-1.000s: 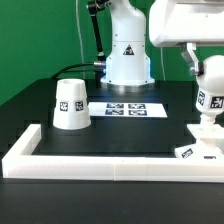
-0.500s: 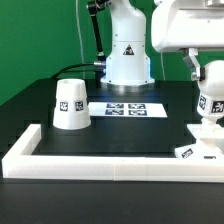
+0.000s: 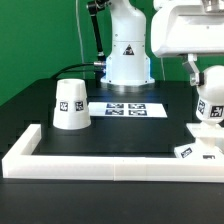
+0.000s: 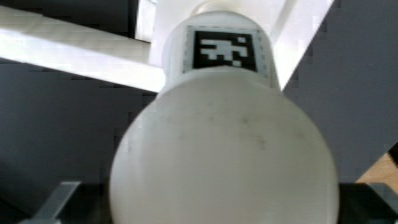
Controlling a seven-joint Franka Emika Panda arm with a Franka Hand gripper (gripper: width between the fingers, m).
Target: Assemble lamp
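Observation:
My gripper (image 3: 204,72) is shut on the white rounded bulb (image 3: 208,104) at the exterior view's right and holds it upright, neck down. The bulb's neck stands over the flat square base (image 3: 200,151), which lies just inside the front rail; I cannot tell whether they touch. In the wrist view the bulb (image 4: 222,140) fills the frame between the jaws of my gripper (image 4: 222,215), its tag facing the camera. The tapered cone shade (image 3: 70,103) stands wide end down at the exterior view's left, far from my gripper.
The marker board (image 3: 128,108) lies flat mid-table in front of the robot's white pedestal (image 3: 127,55). A long white bar (image 3: 110,160) edges the front of the table and turns back at the left. Part of a white bar (image 4: 71,50) shows in the wrist view.
My gripper has lowered the bulb a little toward the base. The shade and base have not moved.

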